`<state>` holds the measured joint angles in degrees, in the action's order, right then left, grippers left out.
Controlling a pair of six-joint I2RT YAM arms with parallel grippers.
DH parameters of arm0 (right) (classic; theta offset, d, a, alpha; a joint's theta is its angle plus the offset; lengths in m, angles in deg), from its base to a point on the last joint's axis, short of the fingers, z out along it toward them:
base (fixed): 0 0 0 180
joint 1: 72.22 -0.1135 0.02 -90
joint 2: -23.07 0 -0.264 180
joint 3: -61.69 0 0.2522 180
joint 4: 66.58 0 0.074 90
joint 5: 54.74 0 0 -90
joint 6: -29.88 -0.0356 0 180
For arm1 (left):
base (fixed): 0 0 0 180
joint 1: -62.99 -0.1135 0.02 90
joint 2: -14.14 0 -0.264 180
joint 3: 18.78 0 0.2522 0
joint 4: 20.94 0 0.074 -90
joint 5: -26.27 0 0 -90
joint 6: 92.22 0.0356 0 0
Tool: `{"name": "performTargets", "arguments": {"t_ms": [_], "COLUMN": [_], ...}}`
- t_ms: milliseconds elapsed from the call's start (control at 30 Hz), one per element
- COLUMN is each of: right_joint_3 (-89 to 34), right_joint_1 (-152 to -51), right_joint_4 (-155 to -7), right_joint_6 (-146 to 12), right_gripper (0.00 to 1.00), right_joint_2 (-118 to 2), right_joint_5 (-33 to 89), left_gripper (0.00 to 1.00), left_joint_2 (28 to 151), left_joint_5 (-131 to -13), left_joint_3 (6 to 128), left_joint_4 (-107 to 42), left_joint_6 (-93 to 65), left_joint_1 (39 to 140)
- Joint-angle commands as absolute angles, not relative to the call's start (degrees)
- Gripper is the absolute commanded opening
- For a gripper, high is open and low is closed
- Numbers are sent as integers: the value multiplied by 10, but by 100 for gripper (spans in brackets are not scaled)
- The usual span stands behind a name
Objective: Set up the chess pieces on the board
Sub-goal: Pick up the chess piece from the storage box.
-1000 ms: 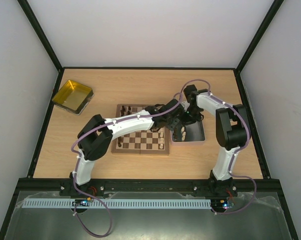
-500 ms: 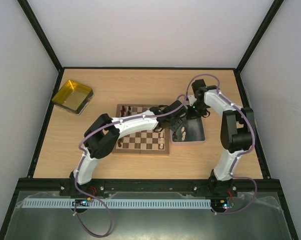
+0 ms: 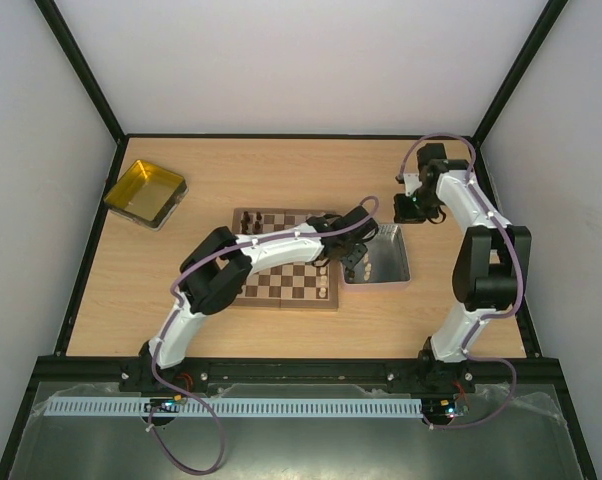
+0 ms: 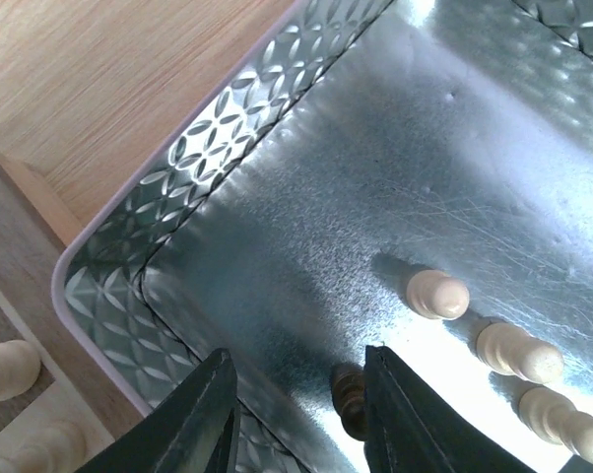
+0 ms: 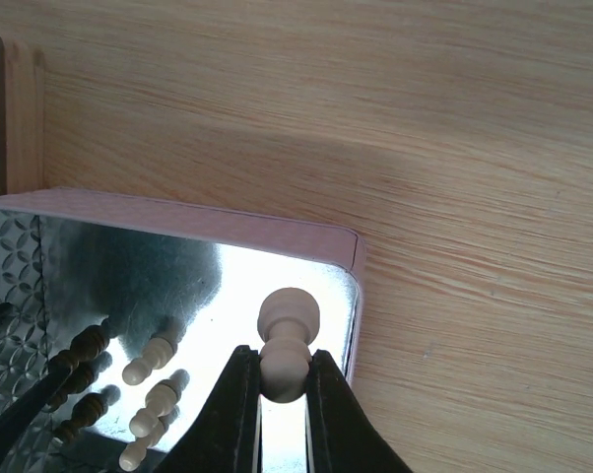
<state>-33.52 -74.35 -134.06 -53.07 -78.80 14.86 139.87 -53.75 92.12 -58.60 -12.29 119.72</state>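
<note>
The board (image 3: 291,287) sits on a wooden table (image 3: 281,170).

The top camera looks down from above and behind on the whole table (image 3: 231,170). Each wrist camera faces down, very near the metal tray (image 3: 389,262) (image 4: 247,108) (image 5: 178,222), which all three views share. The left one also catches a corner of the board (image 3: 291,285) (image 4: 11,256).

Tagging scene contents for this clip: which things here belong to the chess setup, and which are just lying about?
In the job:
- square wooden checkered chessboard
- pale wooden chess piece clamped in the right gripper
- loose pale and dark pieces in the grey patterned metal tray, under the open left gripper

Lying about:
- shallow yellow tray, far left
</note>
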Motion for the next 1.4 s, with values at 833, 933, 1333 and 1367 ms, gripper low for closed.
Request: {"name": "performTargets", "arguments": {"t_ms": [833, 933, 1333, 1367], "right_joint_3": [-340, -337, -327, -328], "right_joint_1": [-731, -730, -728, -728], "right_joint_4": [-1380, -1381, -1376, -1376], "right_joint_6": [-505, -503, -500, -500], "right_gripper": [4, 4, 3, 3], "right_joint_2": [-751, -748, -750, -750], "right_joint_5": [141, 143, 138, 137], "left_gripper": [30, 29, 26, 25], "left_joint_2": [1455, 1463, 1486, 1489], "left_joint_5": [-584, -591, -590, -589], "left_joint_3": [1050, 1053, 1073, 1076], "left_joint_4": [-770, -773, -782, -783], "left_joint_6": [-81, -80, -74, -73], "left_joint_1": [1207, 1207, 1205, 1204]}}
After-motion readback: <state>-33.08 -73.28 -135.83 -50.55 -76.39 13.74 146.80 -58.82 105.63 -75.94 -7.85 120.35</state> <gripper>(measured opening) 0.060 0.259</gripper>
